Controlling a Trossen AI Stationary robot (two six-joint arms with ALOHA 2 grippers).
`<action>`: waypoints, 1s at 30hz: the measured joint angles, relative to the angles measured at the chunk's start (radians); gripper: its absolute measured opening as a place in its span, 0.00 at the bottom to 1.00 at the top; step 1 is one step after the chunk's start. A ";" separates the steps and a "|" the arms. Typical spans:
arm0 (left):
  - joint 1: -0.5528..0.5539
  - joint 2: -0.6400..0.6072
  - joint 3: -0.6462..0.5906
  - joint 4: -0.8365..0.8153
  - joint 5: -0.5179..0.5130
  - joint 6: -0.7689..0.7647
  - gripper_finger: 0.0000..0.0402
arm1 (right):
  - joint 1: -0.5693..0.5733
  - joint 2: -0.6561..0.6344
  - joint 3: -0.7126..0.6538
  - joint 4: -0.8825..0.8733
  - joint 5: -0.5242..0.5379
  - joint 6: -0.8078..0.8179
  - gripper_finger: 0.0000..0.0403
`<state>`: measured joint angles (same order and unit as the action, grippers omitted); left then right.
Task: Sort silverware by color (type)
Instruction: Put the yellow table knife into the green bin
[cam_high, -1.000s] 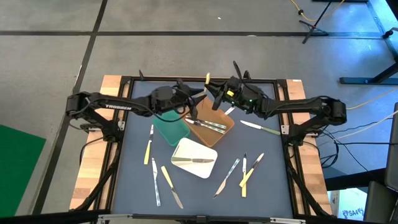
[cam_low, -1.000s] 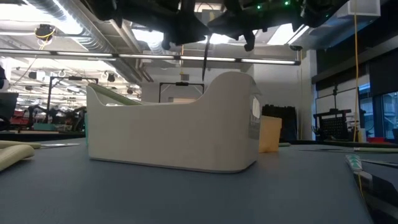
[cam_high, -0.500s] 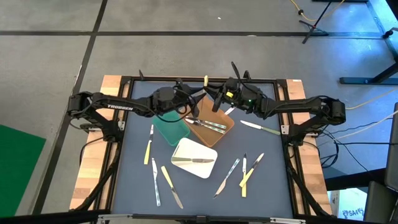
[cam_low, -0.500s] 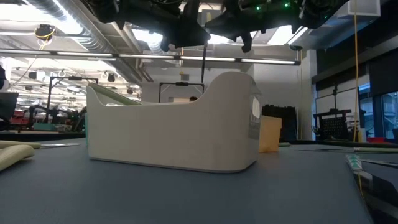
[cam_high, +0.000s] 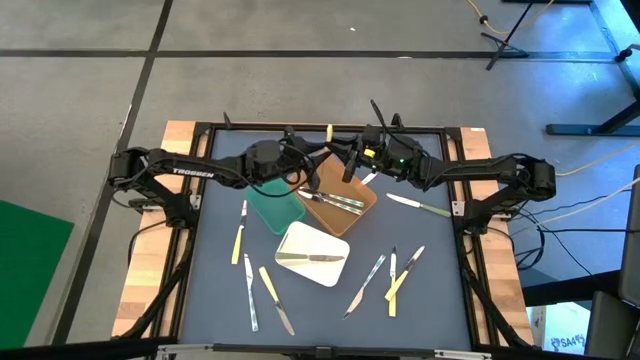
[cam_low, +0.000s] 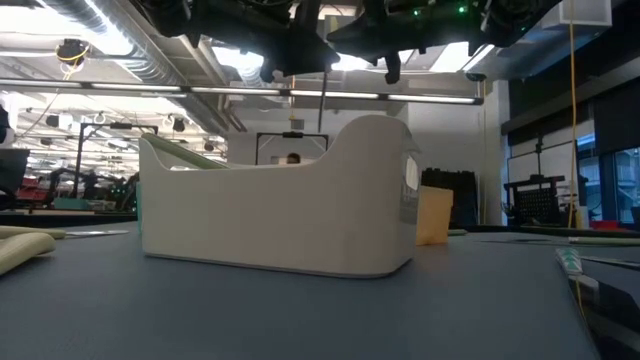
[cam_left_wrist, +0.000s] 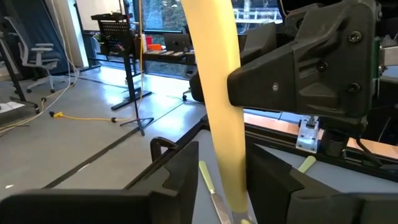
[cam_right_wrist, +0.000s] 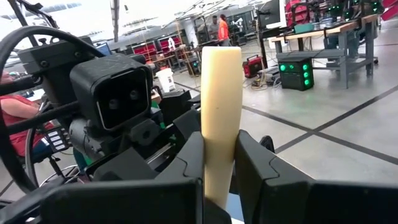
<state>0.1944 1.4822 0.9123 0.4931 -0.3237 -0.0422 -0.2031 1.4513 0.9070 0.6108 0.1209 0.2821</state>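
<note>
A pale-yellow-handled piece of silverware (cam_high: 329, 130) stands upright in the air above the table's far middle, between both grippers. My right gripper (cam_right_wrist: 219, 168) is shut on its handle. My left gripper (cam_left_wrist: 224, 180) faces it, open, with one finger on either side of the same handle (cam_left_wrist: 217, 93); a gap shows on one side. The thin metal end (cam_low: 325, 100) hangs down below the grippers in the low view. More silverware lies loose on the table at near left (cam_high: 262, 285) and near right (cam_high: 392, 275). My right gripper pinches the yellow handle (cam_right_wrist: 217, 146) between its two fingers, below the handle's free end (cam_right_wrist: 221, 56). The fingers come level from the table's right and lie across the handle. The piece is lifted clear and upright, handle end up. My left gripper: I cannot tell whether a finger (cam_left_wrist: 273, 180) touches the handle.
Under the grippers stand a green tray (cam_high: 272, 210), a brown tray (cam_high: 352, 212) with silverware in it, and a white tray (cam_high: 300, 262) holding one piece. A green-handled knife (cam_high: 420, 207) lies at the right. The table's frame rails run along its edges.
My right gripper has turned a little toward the table's left, carrying the upright yellow-handled piece slightly that way, closer in between my left gripper's fingers.
</note>
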 joint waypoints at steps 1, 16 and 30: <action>0.000 0.000 0.000 0.000 0.000 0.000 0.26 | 0.000 0.000 0.000 0.000 0.000 0.000 0.09; 0.001 0.000 0.000 -0.003 -0.004 -0.005 0.11 | 0.000 0.000 0.000 -0.006 0.008 0.000 0.09; 0.001 -0.001 0.000 -0.006 0.003 -0.002 0.09 | 0.001 0.000 0.000 -0.038 0.008 0.029 0.26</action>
<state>0.1955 1.4811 0.9123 0.4873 -0.3206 -0.0440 -0.2020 1.4513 0.9070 0.5728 0.1285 0.3107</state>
